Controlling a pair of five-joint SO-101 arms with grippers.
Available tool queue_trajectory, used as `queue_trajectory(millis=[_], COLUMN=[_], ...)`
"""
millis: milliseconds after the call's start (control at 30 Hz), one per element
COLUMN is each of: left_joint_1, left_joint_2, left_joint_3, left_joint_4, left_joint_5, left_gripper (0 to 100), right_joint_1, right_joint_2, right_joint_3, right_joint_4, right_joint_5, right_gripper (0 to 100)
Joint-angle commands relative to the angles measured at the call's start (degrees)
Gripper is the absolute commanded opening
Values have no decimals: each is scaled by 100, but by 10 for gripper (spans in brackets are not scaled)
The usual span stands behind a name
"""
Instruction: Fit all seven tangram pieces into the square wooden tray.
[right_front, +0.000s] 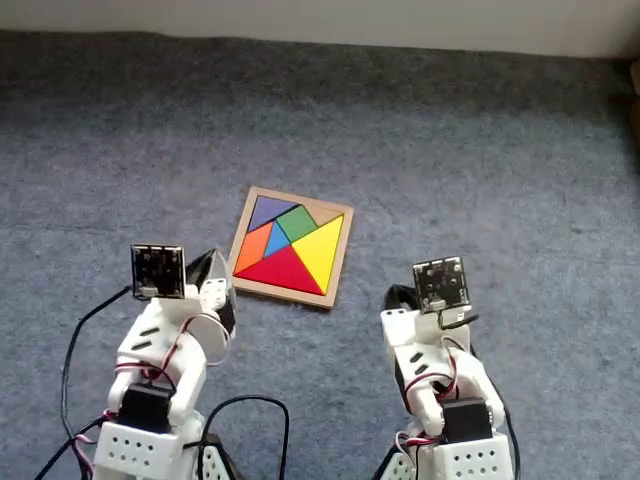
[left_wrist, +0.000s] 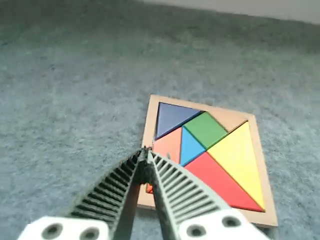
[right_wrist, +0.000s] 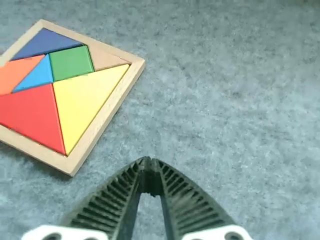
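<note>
left hand (left_wrist: 146, 159): clenched, nothing in it. Tips are over the near left edge of the square wooden tray (right_front: 285, 292); can't tell if they touch.

The tray lies flat on the grey carpet-like surface (right_front: 450, 150), turned slightly, just ahead of and between the two arms.

Inside, left to right:
- orange piece (right_front: 252, 252)
- purple triangle (right_front: 268, 212)
- light blue triangle (right_front: 275, 240)
- big red triangle (right_front: 285, 270)
- green square (right_front: 297, 224)
- big yellow triangle (right_front: 320, 250)

All six sit flush, edge to edge. The far right corner shows a tan triangular patch (right_front: 325, 217); can't tell whether it's a wood-coloured piece or bare tray floor.

right hand (right_wrist: 150, 169): also clenched and empty, over bare surface, right of the tray and apart from it.
</note>
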Motion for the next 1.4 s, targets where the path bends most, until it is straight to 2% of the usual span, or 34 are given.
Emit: queue_trajectory(millis=[0, 133, 333, 467, 633, 767, 933, 1367], left_joint_1=[-391, -655, -945, -1112, -1218, -1420, -1490, -1490], left_joint_2=[-136, -127, -127, -127, -127, -127, -101, -127], left_joint_3=[119, 119, 119, 119, 119, 119, 119, 119], left_joint_4=[387, 853, 1846, 2330, 2936, 2980, 2989, 2998], left_joint_5=[-53, -62, -62, -114, -1152, -1574, -2453, -2470], left_gripper=[6, 7, 7, 7, 7, 7, 7, 7], right_joint_1=[-40, -40, -31, 251, 347, 347, 347, 347], right_joint_2=[-145, -145, -154, -145, -145, -145, -145, -145], right_joint_3=[892, 831, 822, 822, 822, 822, 822, 822], right_joint_4=[4, 602, 2167, 2290, 2290, 2290, 2290, 2290], right_joint_5=[-62, -62, -62, -62, -62, -62, -62, -62], right_gripper=[13, 13, 13, 13, 13, 13, 13, 13])
